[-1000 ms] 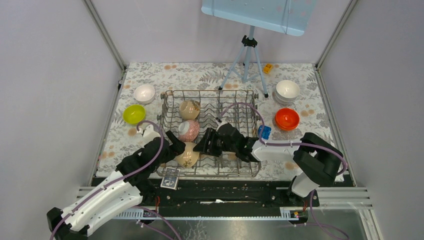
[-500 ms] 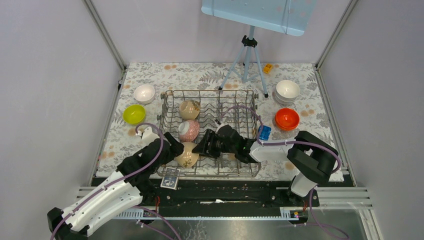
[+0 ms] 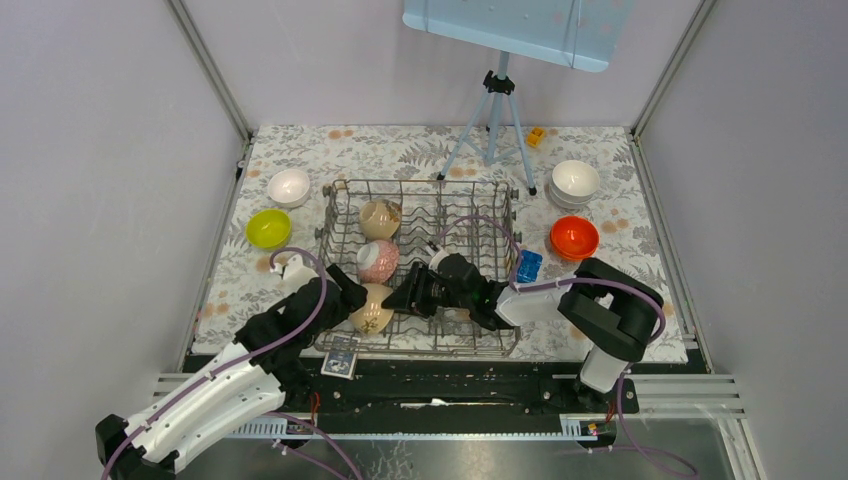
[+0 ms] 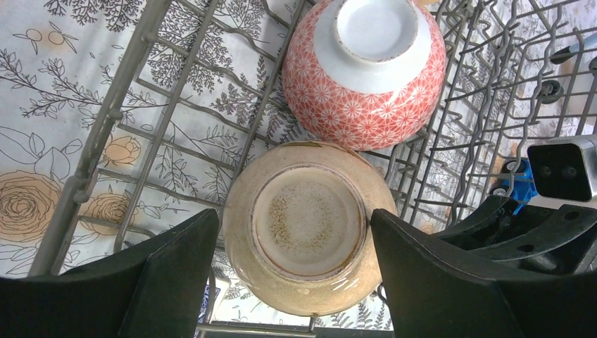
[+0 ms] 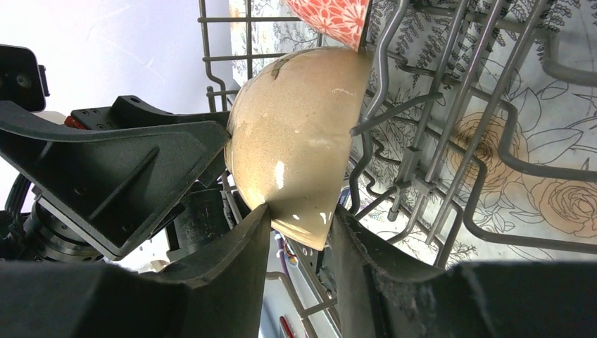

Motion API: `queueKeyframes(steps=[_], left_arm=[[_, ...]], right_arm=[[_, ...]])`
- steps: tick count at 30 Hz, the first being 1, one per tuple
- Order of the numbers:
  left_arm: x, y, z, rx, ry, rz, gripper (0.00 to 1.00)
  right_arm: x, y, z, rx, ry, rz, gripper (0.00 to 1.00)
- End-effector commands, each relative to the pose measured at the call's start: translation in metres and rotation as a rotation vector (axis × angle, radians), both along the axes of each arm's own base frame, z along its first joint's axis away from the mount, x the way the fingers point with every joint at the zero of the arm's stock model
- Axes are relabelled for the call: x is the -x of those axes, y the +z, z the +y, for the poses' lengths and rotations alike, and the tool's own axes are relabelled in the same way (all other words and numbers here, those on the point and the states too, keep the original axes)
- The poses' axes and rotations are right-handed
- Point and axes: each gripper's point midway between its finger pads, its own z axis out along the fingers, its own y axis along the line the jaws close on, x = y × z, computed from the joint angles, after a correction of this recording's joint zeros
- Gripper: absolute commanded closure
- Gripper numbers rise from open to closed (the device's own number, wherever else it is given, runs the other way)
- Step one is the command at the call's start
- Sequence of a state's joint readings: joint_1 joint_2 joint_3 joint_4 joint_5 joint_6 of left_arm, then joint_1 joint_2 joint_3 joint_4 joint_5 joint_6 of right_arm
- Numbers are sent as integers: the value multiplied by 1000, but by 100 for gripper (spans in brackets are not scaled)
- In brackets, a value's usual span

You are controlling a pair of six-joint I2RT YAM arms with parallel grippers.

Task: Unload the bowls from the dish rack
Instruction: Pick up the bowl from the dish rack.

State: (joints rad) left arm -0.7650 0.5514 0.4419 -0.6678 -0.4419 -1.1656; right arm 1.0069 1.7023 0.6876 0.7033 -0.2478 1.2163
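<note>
Nearest to us, the left tool (image 4: 292, 222) hangs over the near-left corner of the large grey wire dish rack (image 3: 420, 183), its two black fingers (image 4: 162, 282) spread wide and released, one on each side of a round glossy beige bowl (image 4: 306, 229). That beige bowl leans on its side among the tines, foot ring turned toward the left wrist camera; whether the left fingers touch it we cannot tell. From the right, the right tool (image 5: 301, 218) is still closing around the same bowl's rim: one finger lies against the outer wall, the other sits inside the mouth. Just behind, a red-and-white patterned bowl (image 4: 359, 105) stands on edge too and touches the beige one. Farther back in the same row we see a second beige bowl (image 3: 380, 218). A small blue block (image 3: 528, 265) sits at the rack's right rim. Out on the flower-patterned tabletop (image 3: 380, 150), left of the rack, lie a lime-yellow bowl (image 3: 268, 228) and, beyond it, a white bowl (image 3: 289, 186); to the right, an orange-red bowl (image 3: 574, 237) and, beyond it, stacked white bowls (image 3: 575, 180). Farthest off stands a grey tripod (image 3: 495, 120).
</note>
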Motion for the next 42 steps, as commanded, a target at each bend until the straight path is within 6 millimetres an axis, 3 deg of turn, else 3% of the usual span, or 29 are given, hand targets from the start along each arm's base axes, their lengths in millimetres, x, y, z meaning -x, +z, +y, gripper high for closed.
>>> queueKeyframes(steps=[1, 17, 42], left_arm=[[1, -7, 3, -8, 19, 14, 17], [1, 0, 13, -7, 67, -7, 18], [4, 2, 15, 15, 81, -11, 26]], right_arm=[[6, 33, 15, -141, 55, -41, 58], [6, 49, 15, -202, 41, -55, 52], [-5, 46, 40, -276, 39, 14, 65]])
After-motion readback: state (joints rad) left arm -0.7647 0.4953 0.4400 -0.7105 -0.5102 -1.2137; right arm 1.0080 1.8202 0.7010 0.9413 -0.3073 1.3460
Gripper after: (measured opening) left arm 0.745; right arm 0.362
